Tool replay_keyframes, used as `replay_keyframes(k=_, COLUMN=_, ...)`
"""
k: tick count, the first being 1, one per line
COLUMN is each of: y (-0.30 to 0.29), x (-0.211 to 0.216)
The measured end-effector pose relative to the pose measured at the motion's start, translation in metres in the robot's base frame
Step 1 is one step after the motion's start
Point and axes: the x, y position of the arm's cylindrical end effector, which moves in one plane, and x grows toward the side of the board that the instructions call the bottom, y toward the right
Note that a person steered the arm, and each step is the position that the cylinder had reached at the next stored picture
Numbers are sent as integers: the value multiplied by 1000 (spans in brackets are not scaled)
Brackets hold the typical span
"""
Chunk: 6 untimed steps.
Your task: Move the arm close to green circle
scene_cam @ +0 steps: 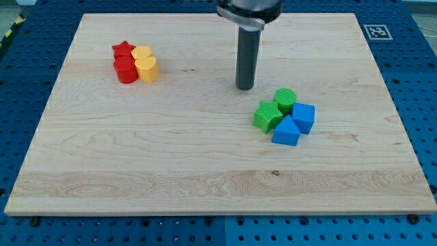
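Observation:
The green circle [285, 99] is a round green block right of the board's middle. It touches a green star-like block [267, 115] at its lower left and a blue cube [304, 117] at its lower right. A blue triangle [286, 131] lies just below them. My tip [245, 87] is the lower end of the dark rod. It stands on the board to the upper left of the green circle, a short gap away, touching no block.
At the view's upper left a cluster holds a red star [123, 49], a red round block [126, 70], a yellow block [142, 54] and a yellow heart [147, 69]. The wooden board [218, 184] lies on a blue perforated table.

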Motion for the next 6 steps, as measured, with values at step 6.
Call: replay_keyframes(k=6, y=30, x=13)
